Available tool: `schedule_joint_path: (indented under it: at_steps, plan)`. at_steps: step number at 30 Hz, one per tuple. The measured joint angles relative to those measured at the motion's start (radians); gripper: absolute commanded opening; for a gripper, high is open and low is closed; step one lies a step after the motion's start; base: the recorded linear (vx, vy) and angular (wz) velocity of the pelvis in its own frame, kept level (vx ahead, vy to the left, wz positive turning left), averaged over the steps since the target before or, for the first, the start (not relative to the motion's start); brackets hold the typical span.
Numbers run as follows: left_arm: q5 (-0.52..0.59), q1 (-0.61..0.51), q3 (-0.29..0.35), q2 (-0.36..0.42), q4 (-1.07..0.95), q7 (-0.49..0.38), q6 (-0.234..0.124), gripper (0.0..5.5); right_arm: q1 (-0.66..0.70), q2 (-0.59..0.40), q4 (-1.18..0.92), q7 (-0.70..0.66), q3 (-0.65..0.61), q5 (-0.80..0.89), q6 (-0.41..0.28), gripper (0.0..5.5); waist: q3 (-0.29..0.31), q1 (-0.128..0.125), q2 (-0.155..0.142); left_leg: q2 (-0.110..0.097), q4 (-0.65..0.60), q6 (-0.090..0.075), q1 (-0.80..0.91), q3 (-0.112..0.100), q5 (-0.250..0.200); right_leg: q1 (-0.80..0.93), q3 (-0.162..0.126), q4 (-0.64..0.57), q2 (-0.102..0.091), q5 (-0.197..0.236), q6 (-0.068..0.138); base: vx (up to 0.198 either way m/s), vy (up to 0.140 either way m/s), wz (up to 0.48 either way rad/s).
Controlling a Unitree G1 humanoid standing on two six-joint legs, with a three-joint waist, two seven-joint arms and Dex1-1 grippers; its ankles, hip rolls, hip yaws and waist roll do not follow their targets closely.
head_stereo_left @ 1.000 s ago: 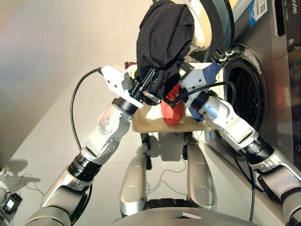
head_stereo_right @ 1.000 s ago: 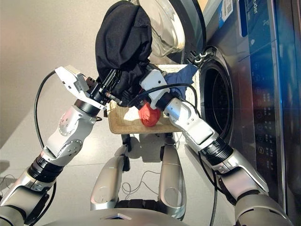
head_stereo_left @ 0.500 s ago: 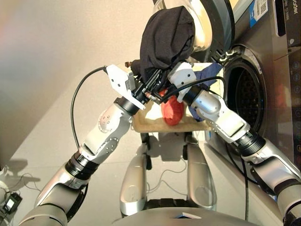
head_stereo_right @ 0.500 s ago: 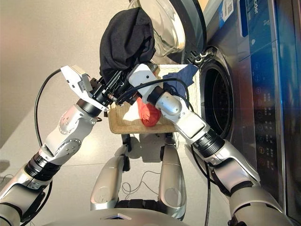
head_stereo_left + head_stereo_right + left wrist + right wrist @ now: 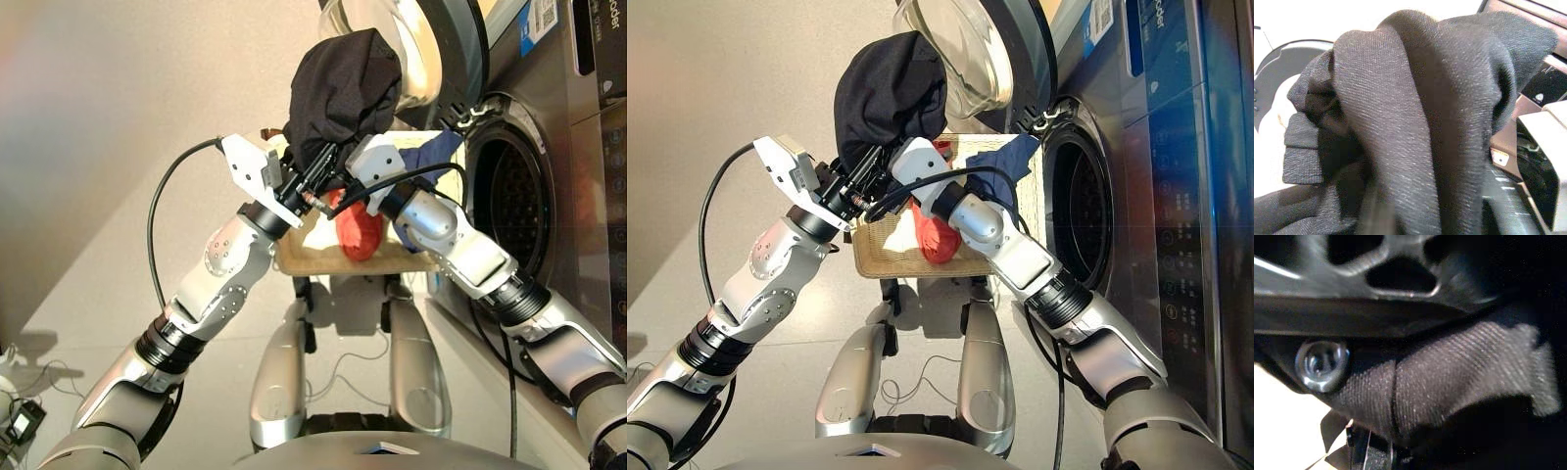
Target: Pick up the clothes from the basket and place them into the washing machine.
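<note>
A black garment (image 5: 343,88) is bunched up in the air in front of the washing machine's open glass door (image 5: 441,49), with my left gripper (image 5: 318,164) shut on its lower end. My right gripper (image 5: 341,184) sits right against the left one under the black cloth (image 5: 1449,377). That cloth fills the left wrist view (image 5: 1415,122). Below them, the cream basket (image 5: 313,257) holds a coral-red garment (image 5: 361,233) and a navy garment (image 5: 431,152) at the edge nearest the machine. The washing machine (image 5: 568,127) stands on the right, its drum hole (image 5: 514,201) open.
The open porthole door hangs just above and behind the raised cloth. A black cable (image 5: 162,225) loops off my left wrist. Small devices and wires (image 5: 20,421) lie on the floor at the lower left.
My right gripper has moved left from the basket side up against my left gripper under the black garment. The left arm has shifted slightly right, and the garment now sits more bunched.
</note>
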Motion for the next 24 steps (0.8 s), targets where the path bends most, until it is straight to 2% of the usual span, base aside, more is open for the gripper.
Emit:
schedule_joint_path:
  at_steps: [1,2,3,4,11,20,23,24]
  plan:
    - [0.000,0.001,0.004,-0.002,0.002,0.004,0.000,5.50,0.012,0.007,0.003,-0.007,-0.010,0.000,-0.008,0.00,-0.001,0.000,0.001,0.000,0.000,0.000,0.000,0.000,0.000,0.000,0.000,0.000,0.000,0.000,0.000,0.000,0.000,0.000]
    - [0.000,0.002,0.005,-0.001,0.005,0.004,-0.001,5.50,0.033,0.012,0.003,-0.018,-0.028,-0.003,-0.023,0.00,-0.002,0.002,0.003,0.000,0.000,0.000,0.000,0.000,0.000,0.000,0.000,0.000,0.000,0.000,0.000,0.000,0.000,0.000]
    - [0.000,0.003,0.007,-0.001,0.009,0.008,-0.001,5.50,0.049,0.014,0.003,-0.030,-0.040,-0.004,-0.033,0.24,-0.002,0.003,0.004,0.000,0.000,0.000,0.000,0.000,0.000,0.000,0.000,0.000,0.000,0.000,0.000,0.000,0.000,0.000]
    - [0.001,0.003,0.007,0.000,0.013,0.009,-0.001,5.50,0.070,0.017,0.004,-0.047,-0.055,-0.006,-0.043,0.00,-0.004,0.004,0.007,0.000,0.000,0.000,0.000,-0.001,0.000,0.000,-0.001,0.000,0.000,0.000,0.000,0.000,0.000,0.000]
    - [0.029,0.000,0.003,-0.029,0.015,0.046,-0.025,5.50,0.158,0.048,0.090,-0.151,-0.117,-0.017,-0.054,0.00,-0.006,0.007,0.010,-0.001,0.001,0.001,0.001,-0.008,0.000,0.004,-0.003,0.001,-0.001,0.000,0.000,0.000,0.000,0.000]
    - [0.046,0.000,0.001,-0.060,0.020,0.071,-0.055,5.50,0.206,0.090,0.391,-0.333,-0.215,-0.141,-0.085,0.00,-0.006,0.020,0.010,-0.003,0.003,0.003,0.002,-0.020,0.002,0.016,-0.016,-0.001,-0.006,-0.001,0.001,0.000,0.000,0.000]
    - [0.046,-0.001,0.001,-0.088,0.021,0.084,-0.073,5.50,0.208,0.092,0.491,-0.383,-0.235,-0.198,-0.095,0.00,-0.006,0.020,0.011,-0.003,0.004,0.004,0.004,-0.031,0.003,0.027,-0.029,-0.007,-0.008,-0.001,0.001,0.000,0.000,0.000]
    - [0.046,-0.001,0.001,-0.092,0.021,0.089,-0.077,5.50,0.209,0.091,0.529,-0.403,-0.240,-0.211,-0.095,0.00,-0.007,0.020,0.012,-0.003,0.005,0.004,0.004,-0.041,0.003,0.034,-0.033,-0.012,-0.010,-0.001,0.001,0.000,0.000,0.000]
